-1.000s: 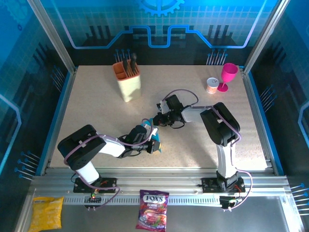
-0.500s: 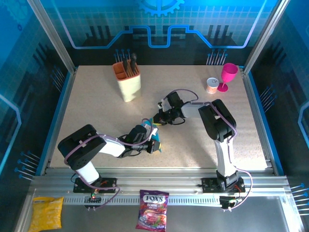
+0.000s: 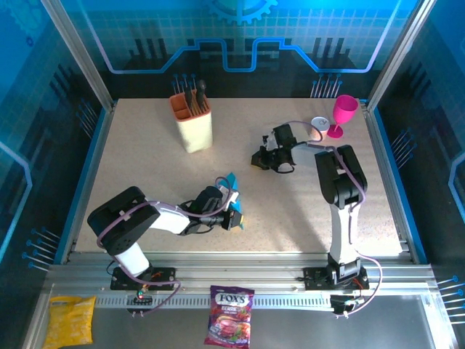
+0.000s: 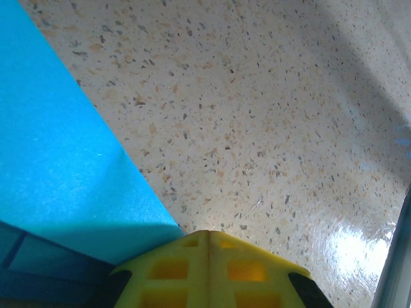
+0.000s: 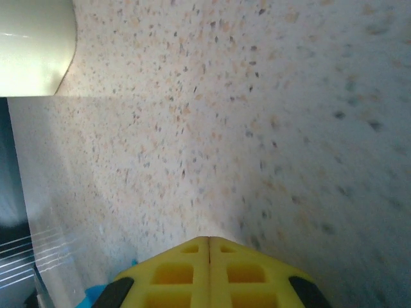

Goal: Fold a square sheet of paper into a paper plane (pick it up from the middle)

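the thin cyan-blue paper sheet (image 4: pixel 58 147), seemingly part-folded, sits by the left gripper (image 4: pixel 209 237) near the speckled counter's (image 3: pixel 145 167) six o'clock, folding apparently unfinished, its jaws pressed together like those of the right gripper (image 5: pixel 209 240).

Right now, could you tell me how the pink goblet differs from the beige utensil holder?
The pink goblet is a stemmed glass on a round foot; the beige utensil holder is a straight-sided tub. The goblet stands at the far right of the table, the holder left of centre. The holder carries dark utensils in an orange insert; I see nothing in the goblet. Both stand upright near the back edge.
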{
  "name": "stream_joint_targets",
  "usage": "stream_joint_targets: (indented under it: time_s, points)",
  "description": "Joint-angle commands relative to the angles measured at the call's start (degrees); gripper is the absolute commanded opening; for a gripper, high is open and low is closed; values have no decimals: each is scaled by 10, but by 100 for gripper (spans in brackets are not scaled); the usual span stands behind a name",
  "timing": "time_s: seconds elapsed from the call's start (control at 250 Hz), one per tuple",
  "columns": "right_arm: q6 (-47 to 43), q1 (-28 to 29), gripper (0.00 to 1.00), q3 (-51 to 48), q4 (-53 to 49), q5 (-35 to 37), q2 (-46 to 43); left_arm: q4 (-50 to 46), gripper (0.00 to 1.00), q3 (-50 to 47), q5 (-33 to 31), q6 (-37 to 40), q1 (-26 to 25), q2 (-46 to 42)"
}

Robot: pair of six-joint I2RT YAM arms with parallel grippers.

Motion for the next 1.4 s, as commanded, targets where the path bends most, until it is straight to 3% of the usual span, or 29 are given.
stream_joint_targets:
  time_s: [0.0, 0.348, 0.623, 1.011, 1.146, 1.314, 1.398]
  points:
    - [-21, -5, 4, -50, -11, 18, -94, -96, 0, 21, 28, 23, -27, 38]
    - [-17, -10, 9, -276, -35, 103, -336, -139, 0, 63, 71, 39, -77, 29]
    - [9, 10, 11, -373, -32, 120, -455, -53, 0, 26, 81, -42, -22, -44]
    - [12, 95, 11, -398, -38, 160, -462, 129, 8, -19, 90, -222, 81, -72]
    - [21, 121, 11, -407, -15, 164, -442, 84, 14, -13, 74, -215, 92, -79]
    - [38, 150, 32, -410, 16, 158, -422, 9, 28, -5, 41, -199, 92, -95]
    - [42, 162, 36, -406, 21, 166, -416, -28, 33, 1, 18, -192, 92, -102]
